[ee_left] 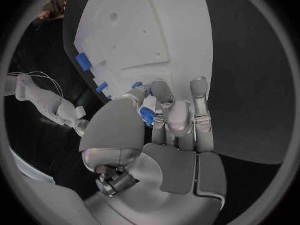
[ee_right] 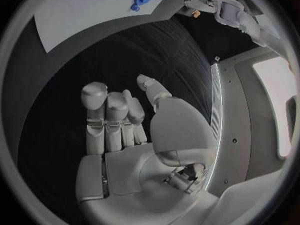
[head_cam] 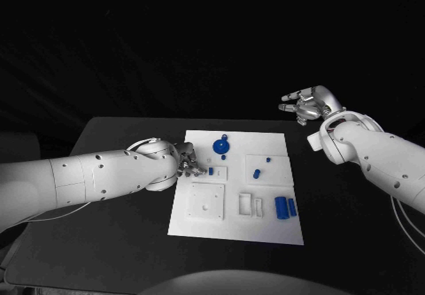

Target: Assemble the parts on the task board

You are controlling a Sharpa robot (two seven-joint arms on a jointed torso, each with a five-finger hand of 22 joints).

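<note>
Board [head_cam: 266, 230], a white rectangular plate, lies flat in the middle of the black desk [head_cam: 106, 246] on my head feed, long side running away from the robot. On it I see a blue round part with a small tab [head_cam: 220, 146] near the far edge, two small blue pegs [head_cam: 260, 168] standing in a square recess to the right, and a pair of blue upright pieces [head_cam: 285, 206] side by side near the right edge, just beside a white slotted holder [head_cam: 250, 205]. A raised white square plate with small holes [head_cam: 208, 201] sits toward the near left.

My left hand [head_cam: 185, 161] rests over the board's left edge, fingers curled in. In the left wrist view, the silver thumb and fingers [ee_left: 164, 97] pinch a small blue part [ee_left: 147, 115] just above the white surface, with two more blue pieces [ee_left: 83, 61] at the board's edge beyond.

My right hand [head_cam: 307, 104] hangs well apart from the board, past the desk's far right corner. In the right wrist view its fingers [ee_right: 107, 117] stand spread and loosely upright, holding nothing, and the blue round part shows on the board beyond.
</note>
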